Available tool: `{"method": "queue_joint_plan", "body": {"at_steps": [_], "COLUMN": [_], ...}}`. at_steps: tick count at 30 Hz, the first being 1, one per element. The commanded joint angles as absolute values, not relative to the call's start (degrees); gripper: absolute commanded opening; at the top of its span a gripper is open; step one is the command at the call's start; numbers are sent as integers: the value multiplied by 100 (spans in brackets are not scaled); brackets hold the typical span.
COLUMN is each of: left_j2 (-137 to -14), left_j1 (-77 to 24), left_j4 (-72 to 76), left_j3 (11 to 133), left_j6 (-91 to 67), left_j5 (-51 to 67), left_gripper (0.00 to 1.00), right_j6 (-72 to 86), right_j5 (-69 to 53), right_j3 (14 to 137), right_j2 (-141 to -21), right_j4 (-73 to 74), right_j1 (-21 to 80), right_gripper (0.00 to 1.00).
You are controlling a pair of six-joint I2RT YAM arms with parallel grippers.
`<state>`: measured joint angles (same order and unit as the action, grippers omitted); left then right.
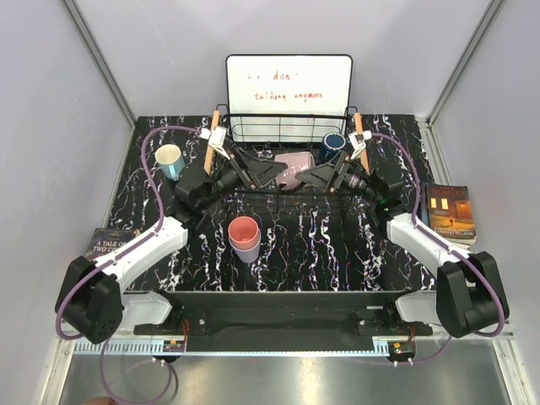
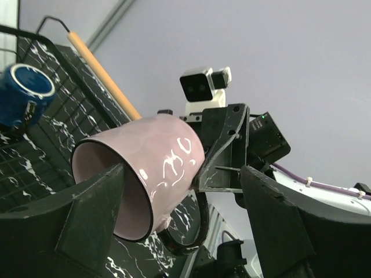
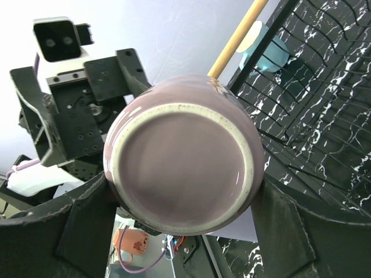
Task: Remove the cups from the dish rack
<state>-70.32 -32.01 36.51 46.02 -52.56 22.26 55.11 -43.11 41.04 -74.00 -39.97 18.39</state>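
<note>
The mauve cup lies on its side in the air over the front of the black wire dish rack, mouth to the left. My right gripper is shut on its body near the base. My left gripper stands open at the mouth, one finger across the rim and the other well clear. The dark navy cup sits in the rack. The light blue cup stands left of the rack. The salmon pink cup is stacked on the lavender cup.
A white board with writing leans behind the rack. Wooden handles flank the rack. One book lies at the left table edge, another book at the right. Grey walls close in on both sides.
</note>
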Motion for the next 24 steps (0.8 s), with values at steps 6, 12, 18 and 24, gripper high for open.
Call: {"method": "queue_joint_plan", "body": {"at_steps": [6,12,18,24], "left_j2": [-7286,-7549,-7787,-7840], "left_j1": [-3349,-3357,-3357,-3357], "left_j4": [4596,5114,5458,5528], "left_j3": [4711,4790,4957,4992], "left_j6": [-5739,-6090,-6337,-6363], "left_j5": [2892,3208,3419,3463], "left_gripper": [84,72,45,19], "right_j6": [5704,6142,6179,6056], "right_j5": [-4359,-4579,-4711,-4720], "right_j3": [4579,4535,4421,4333], "right_j2": [-7593,-7954,-8016,-7875], "right_j4": [-5001,-5624,-5783,-5625], "right_j1": [2030,2171,2320,2347], "right_gripper": [0,0,0,0]}}
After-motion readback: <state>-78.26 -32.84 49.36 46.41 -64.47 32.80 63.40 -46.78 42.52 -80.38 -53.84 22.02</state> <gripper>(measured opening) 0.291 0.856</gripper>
